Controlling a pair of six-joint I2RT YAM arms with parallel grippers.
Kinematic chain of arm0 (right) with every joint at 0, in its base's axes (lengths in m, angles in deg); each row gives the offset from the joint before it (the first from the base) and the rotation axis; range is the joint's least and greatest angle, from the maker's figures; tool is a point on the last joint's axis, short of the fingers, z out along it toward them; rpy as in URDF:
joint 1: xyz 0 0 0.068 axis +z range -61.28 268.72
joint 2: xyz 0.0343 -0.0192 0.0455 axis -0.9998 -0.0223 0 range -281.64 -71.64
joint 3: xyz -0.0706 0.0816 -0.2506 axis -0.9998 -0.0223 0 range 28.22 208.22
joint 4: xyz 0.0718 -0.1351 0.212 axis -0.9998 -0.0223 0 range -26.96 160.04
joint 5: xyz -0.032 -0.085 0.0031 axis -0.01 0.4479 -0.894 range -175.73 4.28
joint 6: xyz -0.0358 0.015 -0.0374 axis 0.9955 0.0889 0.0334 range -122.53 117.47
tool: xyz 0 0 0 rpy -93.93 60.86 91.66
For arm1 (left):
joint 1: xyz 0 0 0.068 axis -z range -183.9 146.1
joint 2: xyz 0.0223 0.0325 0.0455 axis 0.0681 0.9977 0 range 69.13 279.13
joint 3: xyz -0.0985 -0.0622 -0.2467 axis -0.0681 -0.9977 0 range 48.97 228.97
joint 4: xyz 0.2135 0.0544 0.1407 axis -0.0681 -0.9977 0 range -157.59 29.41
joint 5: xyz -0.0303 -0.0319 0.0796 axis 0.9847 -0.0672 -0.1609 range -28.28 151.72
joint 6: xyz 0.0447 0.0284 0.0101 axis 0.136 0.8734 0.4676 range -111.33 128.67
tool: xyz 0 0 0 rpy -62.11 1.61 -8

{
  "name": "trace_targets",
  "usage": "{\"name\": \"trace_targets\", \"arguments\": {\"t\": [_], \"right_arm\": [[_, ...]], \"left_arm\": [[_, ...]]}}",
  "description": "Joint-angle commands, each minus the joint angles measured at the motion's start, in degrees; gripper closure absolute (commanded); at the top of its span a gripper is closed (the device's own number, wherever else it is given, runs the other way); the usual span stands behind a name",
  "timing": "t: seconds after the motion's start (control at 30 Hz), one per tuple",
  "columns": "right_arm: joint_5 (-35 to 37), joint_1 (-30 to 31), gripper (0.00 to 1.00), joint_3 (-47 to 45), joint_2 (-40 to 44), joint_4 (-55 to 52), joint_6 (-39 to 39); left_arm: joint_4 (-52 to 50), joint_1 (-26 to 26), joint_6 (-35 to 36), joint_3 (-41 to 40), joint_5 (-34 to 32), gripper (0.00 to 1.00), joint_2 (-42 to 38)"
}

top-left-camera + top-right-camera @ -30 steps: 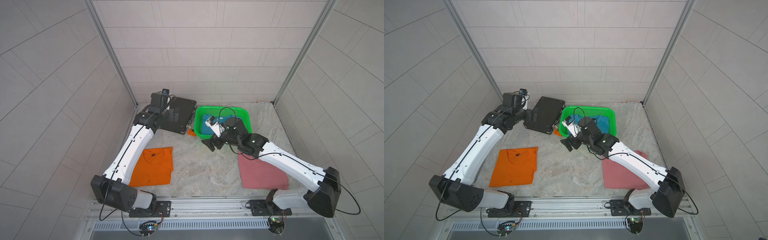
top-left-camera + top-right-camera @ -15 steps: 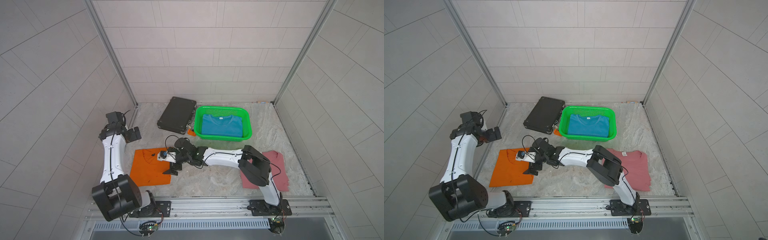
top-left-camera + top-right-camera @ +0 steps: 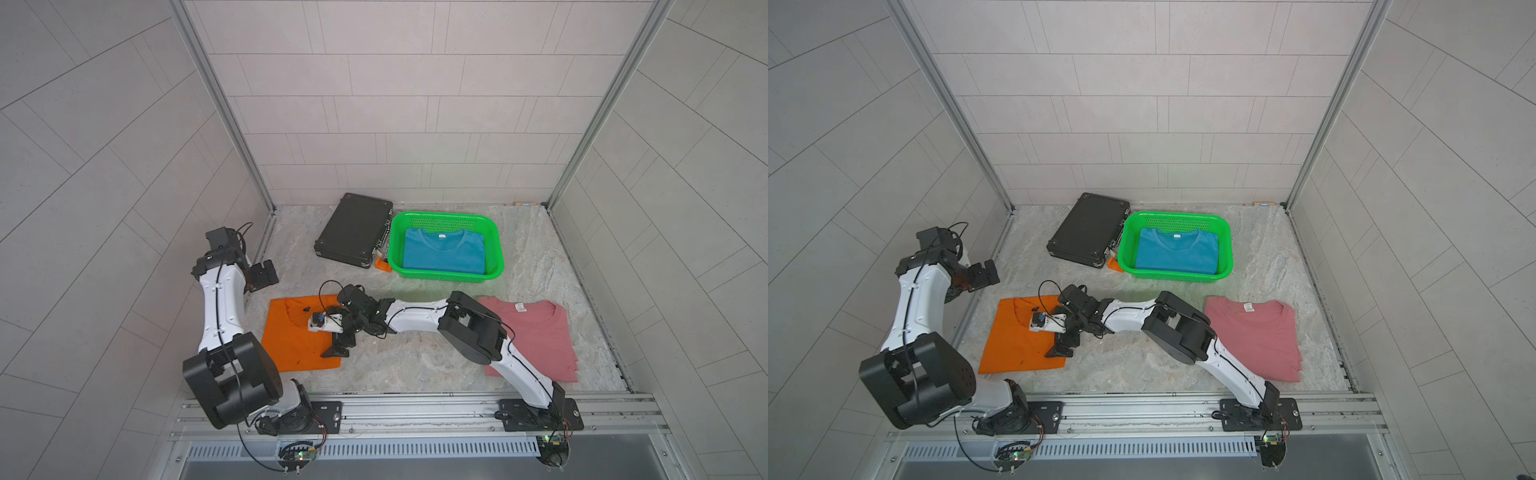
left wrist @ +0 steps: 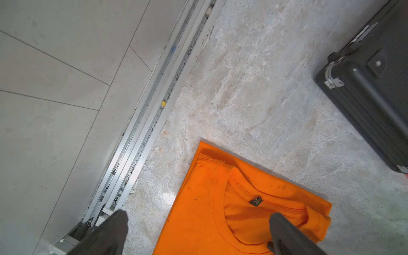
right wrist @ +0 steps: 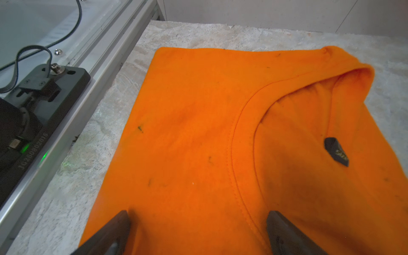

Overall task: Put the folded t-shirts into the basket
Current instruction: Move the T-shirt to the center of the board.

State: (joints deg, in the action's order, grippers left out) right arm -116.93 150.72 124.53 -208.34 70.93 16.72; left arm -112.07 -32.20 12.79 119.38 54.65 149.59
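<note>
Top views both show the blue shirt (image 3: 444, 255) in the basket (image 3: 446, 216) — one done. Left on the table (image 3: 415, 374): the orange shirt (image 3: 291, 345) and pink shirt (image 3: 540, 332). The right gripper (image 5: 197, 215) gapes empty over the orange one — the left gripper (image 4: 198, 216) is spread and empty too.

So the basket (image 3: 444, 277) sits toward the far side of the table (image 3: 415, 370), a bit right of centre, with the basket tee (image 3: 444, 255) lying flat in it. The hard case (image 3: 355, 228) is just left of the basket, with a small block (image 3: 382, 265) tucked between their near corners. The left tee (image 3: 291, 345) lies near left and the right tee (image 3: 540, 332) near right, well apart. The right gripper (image 3: 334, 334) hangs over the left tee's right edge. The left gripper (image 3: 261, 277) is by the table's left edge, above that tee's far-left corner.
</note>
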Motion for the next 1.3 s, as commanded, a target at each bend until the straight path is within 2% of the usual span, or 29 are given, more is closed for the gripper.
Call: {"name": "trace_targets", "arguments": {"t": [0.0, 0.17, 0.3, 0.43, 0.57, 0.67, 0.73, 0.93, 1.07, 1.17, 1.27], "right_arm": [[-1.46, -1.18, 0.00, -5.51, 2.40, -5.30, 1.31], [-0.54, -2.55, 0.00, -16.38, 11.17, -7.45, 2.00], [1.39, -3.24, 0.00, -22.42, 15.99, -13.23, 5.36], [2.76, -4.79, 0.00, -28.54, 20.84, -18.04, 7.57], [7.86, -5.16, 0.00, -35.65, 26.60, -20.67, 10.55], [10.42, -5.42, 0.00, -40.74, 30.77, -21.02, 10.98], [11.12, -5.62, 0.00, -42.69, 32.72, -22.24, 11.71], [9.80, -6.79, 0.00, -47.30, 41.15, -20.80, 10.74], [12.43, -7.05, 0.00, -49.07, 48.85, -19.47, 6.18], [22.76, -6.85, 0.00, -49.84, 55.72, -17.45, -3.99], [34.90, -6.71, 0.00, -52.10, 62.87, -13.16, -18.78]], "left_arm": [[0.57, -0.44, 1.05, -0.76, 1.34, 0.00, -0.11], [2.59, -0.28, 3.65, -3.02, 7.38, 0.00, -1.12], [6.24, 1.24, 5.90, -7.71, 10.65, 0.00, -4.44], [7.35, 1.77, 10.94, -11.17, 19.79, 0.00, -6.46], [10.02, 3.04, 12.91, -14.13, 23.53, 0.00, -5.03], [9.76, 4.69, 17.74, -15.39, 29.67, 0.00, -3.11], [8.96, 7.13, 20.29, -15.79, 32.22, 0.00, -2.56], [8.96, 18.56, 25.55, -18.21, 31.67, 0.00, -3.16], [9.92, 21.35, 28.68, -20.18, 34.35, 0.00, -2.88], [9.68, 22.99, 31.00, -21.39, 37.49, 0.00, -2.94], [9.55, 24.11, 27.59, -20.49, 39.09, 0.00, -1.35]]}}
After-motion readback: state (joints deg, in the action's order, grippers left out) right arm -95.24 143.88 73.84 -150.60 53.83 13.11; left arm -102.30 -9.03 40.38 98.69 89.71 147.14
